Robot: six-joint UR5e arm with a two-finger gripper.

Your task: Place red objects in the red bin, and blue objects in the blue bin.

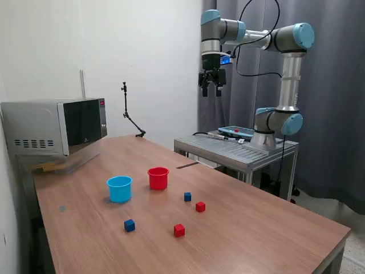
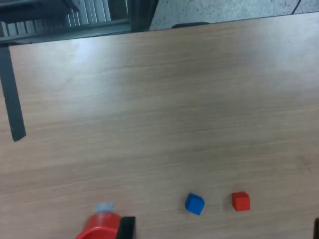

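Arm: a UR5e (image 1: 285,68) stands on a metal stand (image 1: 239,151) at the far edge of a wooden table (image 1: 256,217), its gripper (image 1: 211,91) raised high above the tabletop, well clear of every object.
Gripper: the two fingers point downward with a visible gap between them; nothing is held.
Red bin: a red cup (image 1: 158,178) stands upright near the middle of the table, just beside the light blue cup (image 1: 119,189), which sits toward the exterior view's left. In the wrist view the red cup (image 2: 99,228) shows only in part at the frame's edge.
Red cubes: one red cube (image 1: 200,207) lies close to a blue cube (image 1: 187,197), both apart from the red cup toward the exterior view's right. The second red cube (image 1: 179,230) sits nearer the camera.
Blue cubes: the second blue cube (image 1: 129,225) rests in front of the light blue cup, on the camera side.
Wrist view: one blue cube (image 2: 194,203) and one red cube (image 2: 240,201) lie side by side on bare wood, not touching.
Background: a microwave oven (image 1: 57,127) sits at the table's far corner on the exterior view's left, with a small black stand (image 1: 130,114) by the white wall.
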